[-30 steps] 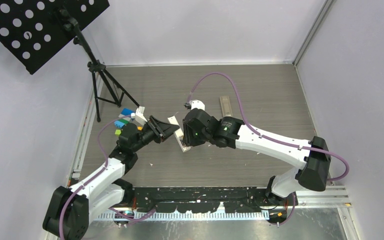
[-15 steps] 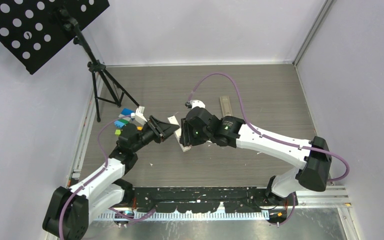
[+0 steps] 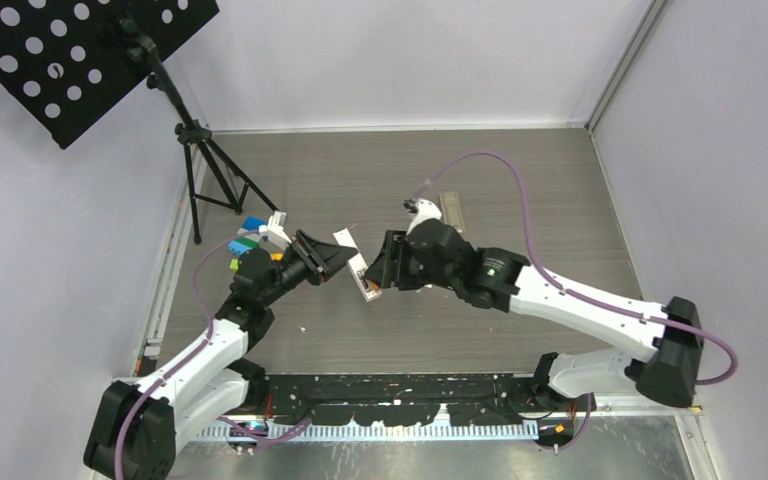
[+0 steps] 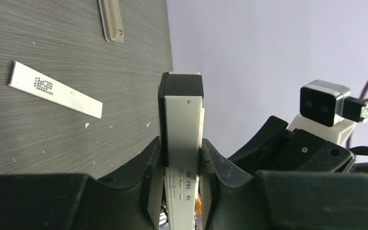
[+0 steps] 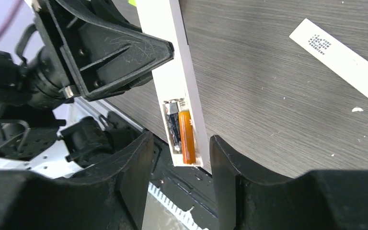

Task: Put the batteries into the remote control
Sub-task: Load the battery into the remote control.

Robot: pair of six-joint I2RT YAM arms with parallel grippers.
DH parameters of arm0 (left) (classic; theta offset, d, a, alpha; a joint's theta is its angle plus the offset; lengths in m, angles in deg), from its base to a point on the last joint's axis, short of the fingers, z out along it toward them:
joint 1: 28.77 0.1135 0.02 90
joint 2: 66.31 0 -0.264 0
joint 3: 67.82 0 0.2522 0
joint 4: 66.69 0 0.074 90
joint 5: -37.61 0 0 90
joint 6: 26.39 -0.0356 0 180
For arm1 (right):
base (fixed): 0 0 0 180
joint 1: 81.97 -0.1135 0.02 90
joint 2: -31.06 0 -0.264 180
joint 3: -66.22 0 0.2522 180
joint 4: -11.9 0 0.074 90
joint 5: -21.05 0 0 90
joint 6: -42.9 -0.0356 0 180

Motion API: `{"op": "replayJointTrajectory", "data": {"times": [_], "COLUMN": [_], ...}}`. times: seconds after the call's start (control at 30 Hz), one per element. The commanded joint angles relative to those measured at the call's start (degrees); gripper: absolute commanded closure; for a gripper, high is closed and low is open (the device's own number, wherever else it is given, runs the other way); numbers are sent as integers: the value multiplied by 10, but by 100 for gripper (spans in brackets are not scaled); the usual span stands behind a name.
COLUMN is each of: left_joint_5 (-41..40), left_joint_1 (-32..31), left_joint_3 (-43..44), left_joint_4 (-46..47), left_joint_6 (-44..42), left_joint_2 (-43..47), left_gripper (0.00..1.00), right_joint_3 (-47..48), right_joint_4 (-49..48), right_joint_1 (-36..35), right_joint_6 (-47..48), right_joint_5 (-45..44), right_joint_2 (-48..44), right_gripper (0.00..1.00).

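Note:
My left gripper is shut on a white remote and holds it off the table, tilted. In the left wrist view the remote stands clamped between my fingers. In the right wrist view the remote's open battery bay holds an orange battery and a dark battery side by side. My right gripper is open, its jaws on either side of the remote's bay end, not touching it. It faces the remote in the top view.
A white flat strip lies on the table by the remote, also in the left wrist view. A grey remote lies further back. Coloured blocks sit at the left. A music stand's tripod stands back left.
My right gripper has opened wider, its jaws still on either side of the remote's bay end. My left gripper still holds the remote in the same place.

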Motion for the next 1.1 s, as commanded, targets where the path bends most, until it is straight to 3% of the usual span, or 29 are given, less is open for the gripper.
{"op": "replayJointTrajectory", "data": {"times": [0.0, 0.13, 0.3, 0.43, 0.7, 1.07], "left_joint_5": [-9, -19, -38, -51, -79, -91], "left_joint_1": [3, 6, 7, 7, 7, 7], "left_joint_3": [6, 6, -8, -1, 0, -2], "left_joint_4": [39, 55, 126, 167, 161, 136], "left_joint_6": [17, 51, 163, 204, 243, 254], "left_joint_2": [12, 13, 3, -5, 9, 32], "left_gripper": [100, 100, 100, 100, 100, 100], "right_joint_3": [-68, -116, -178, -166, -198, -227], "right_joint_4": [-135, -171, -329, -322, -355, -421], "right_joint_1": [6, 6, 6, 5, 1, 1], "right_joint_6": [-79, -154, -225, -240, -253, -301], "right_joint_5": [-41, -93, -56, -46, -73, -56], "right_joint_2": [-80, -117, -143, -140, -164, -140], "right_gripper": [48, 48, 46, 43, 36, 37]}}
